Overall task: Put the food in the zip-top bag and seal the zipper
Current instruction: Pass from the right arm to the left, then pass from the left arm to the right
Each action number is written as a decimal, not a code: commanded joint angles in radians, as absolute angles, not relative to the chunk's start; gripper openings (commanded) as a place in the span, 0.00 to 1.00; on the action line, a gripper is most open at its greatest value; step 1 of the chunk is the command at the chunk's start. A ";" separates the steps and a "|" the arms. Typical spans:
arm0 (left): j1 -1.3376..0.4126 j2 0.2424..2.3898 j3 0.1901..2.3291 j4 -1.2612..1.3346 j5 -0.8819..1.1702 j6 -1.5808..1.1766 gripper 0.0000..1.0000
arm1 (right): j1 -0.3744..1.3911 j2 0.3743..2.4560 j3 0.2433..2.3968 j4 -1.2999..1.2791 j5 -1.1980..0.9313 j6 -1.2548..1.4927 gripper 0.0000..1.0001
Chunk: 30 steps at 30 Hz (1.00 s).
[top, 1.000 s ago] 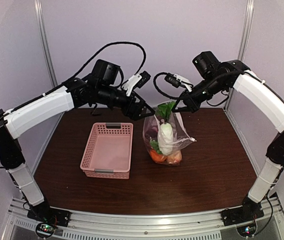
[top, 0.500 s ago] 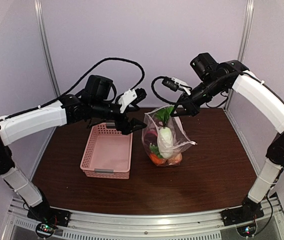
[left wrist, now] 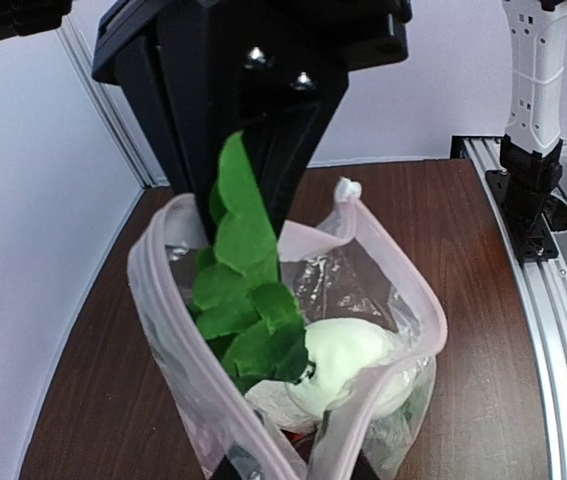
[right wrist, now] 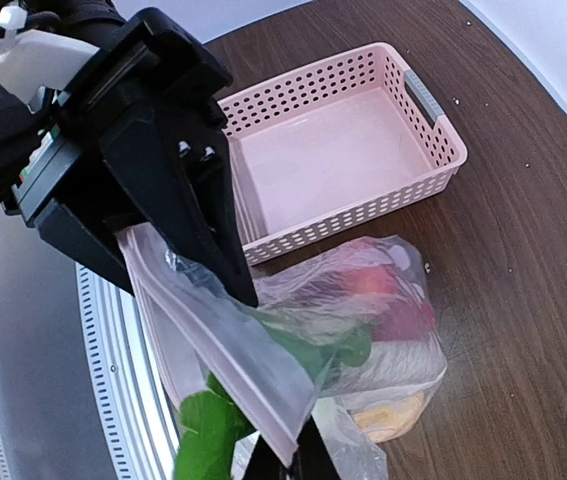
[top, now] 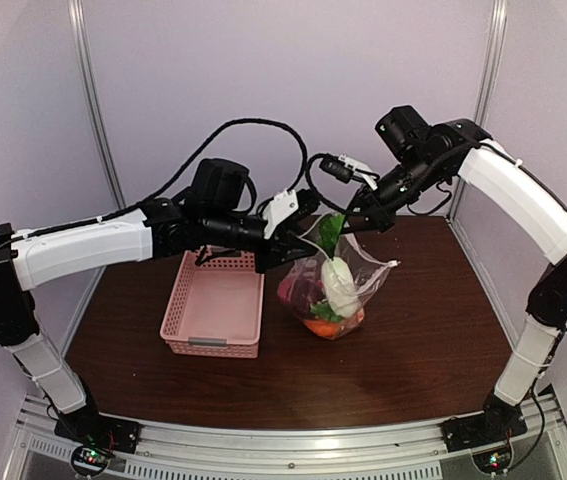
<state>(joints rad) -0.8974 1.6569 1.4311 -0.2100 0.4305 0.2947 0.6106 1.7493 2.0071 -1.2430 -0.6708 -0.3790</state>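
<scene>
Presently: zip-top bag [top: 368, 272], clear crinkly plastic, its pale zipper [left wrist: 395, 292] strip gaping wide, upright on the table [top: 423, 350] just right of the pink basket [top: 213, 346]. Contents: white radish [top: 340, 285], its green leaves [top: 330, 232] poking out of the mouth; red piece [top: 298, 292] and orange piece [top: 318, 327] beneath. The left gripper [top: 301, 243], narrowed, pinches the mouth's left end; the right gripper [top: 351, 224], fully closed, pinches its back edge.

Food [top: 315, 325] blurred inside the zip-top bag [top: 360, 275]; tips of the left pincer [left wrist: 293, 468] off the bottom edge.
</scene>
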 commanded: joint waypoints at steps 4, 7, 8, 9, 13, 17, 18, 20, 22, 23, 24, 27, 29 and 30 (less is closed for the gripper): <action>-0.896 1.661 1.444 -0.158 0.420 0.284 0.03 | 0.562 1.700 1.996 -1.273 -0.688 -0.446 0.16; -0.896 1.656 1.424 -0.153 0.410 0.276 0.02 | 0.433 1.611 1.887 -1.257 -0.750 -0.539 0.25; -0.894 1.656 1.422 -0.153 0.407 0.273 0.02 | 0.384 1.578 1.840 -1.254 -0.793 -0.594 0.28; -0.894 1.655 1.418 -0.153 0.409 0.273 0.02 | 0.341 1.545 1.785 -1.240 -0.824 -0.637 0.31; -0.887 1.657 1.410 -0.143 0.414 0.270 0.02 | 0.219 1.427 1.525 -1.132 -0.865 -0.813 0.48; -0.873 1.660 1.414 -0.144 0.439 0.264 0.03 | 0.207 1.358 1.309 -0.993 -0.837 -0.878 0.56; -0.872 1.661 1.414 -0.143 0.444 0.267 0.03 | 0.208 1.353 1.269 -0.937 -0.830 -0.859 0.56; -0.868 1.659 1.410 -0.146 0.456 0.271 0.03 | 0.206 1.364 1.217 -0.858 -0.825 -0.836 0.56; -0.864 1.658 1.407 -0.145 0.467 0.273 0.03 | 0.199 1.391 1.205 -0.816 -0.853 -0.827 0.55; -0.864 1.660 1.406 -0.145 0.471 0.275 0.03 | 0.196 1.406 1.205 -0.798 -0.873 -0.820 0.55; -0.864 1.660 1.404 -0.144 0.479 0.275 0.03 | 0.193 1.417 1.204 -0.766 -0.896 -0.806 0.55; -0.861 1.661 1.401 -0.144 0.506 0.277 0.04 | 0.191 1.442 1.184 -0.700 -0.981 -0.781 0.56; -0.859 1.663 1.399 -0.141 0.514 0.274 0.04 | 0.192 1.450 1.165 -0.661 -1.038 -0.789 0.57; -0.858 1.664 1.398 -0.139 0.518 0.272 0.04 | 0.192 1.453 1.158 -0.645 -1.061 -0.791 0.56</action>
